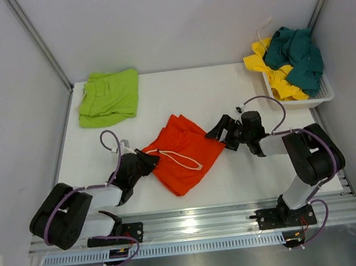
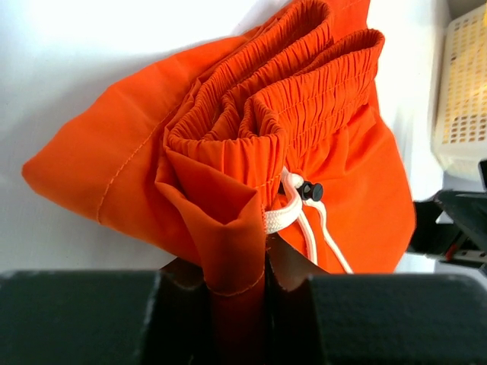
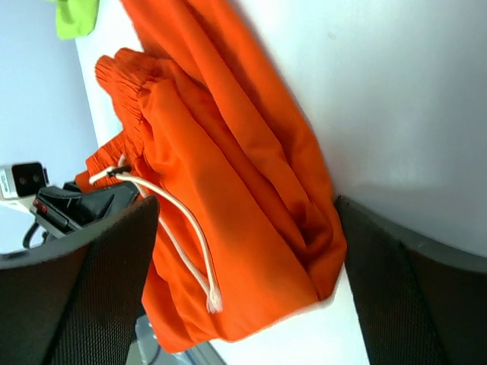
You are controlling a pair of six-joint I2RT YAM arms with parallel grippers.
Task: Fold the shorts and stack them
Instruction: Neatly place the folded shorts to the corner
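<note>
The orange shorts (image 1: 183,152) lie bunched in the middle of the table, waistband and white drawstring (image 1: 181,160) on top. My left gripper (image 1: 147,159) is shut on their left edge; in the left wrist view a fold of orange cloth (image 2: 228,152) is pinched between the jaws (image 2: 236,266). My right gripper (image 1: 220,131) stands open at the shorts' right corner, and in the right wrist view its fingers straddle the orange cloth (image 3: 228,190) without closing on it (image 3: 243,251). A lime green pair (image 1: 109,97) lies folded at the back left.
A white mesh basket (image 1: 321,94) at the back right holds yellow shorts (image 1: 274,72) and dark teal shorts (image 1: 298,53). Grey walls enclose the table on the left, back and right. A metal rail (image 1: 196,225) runs along the near edge.
</note>
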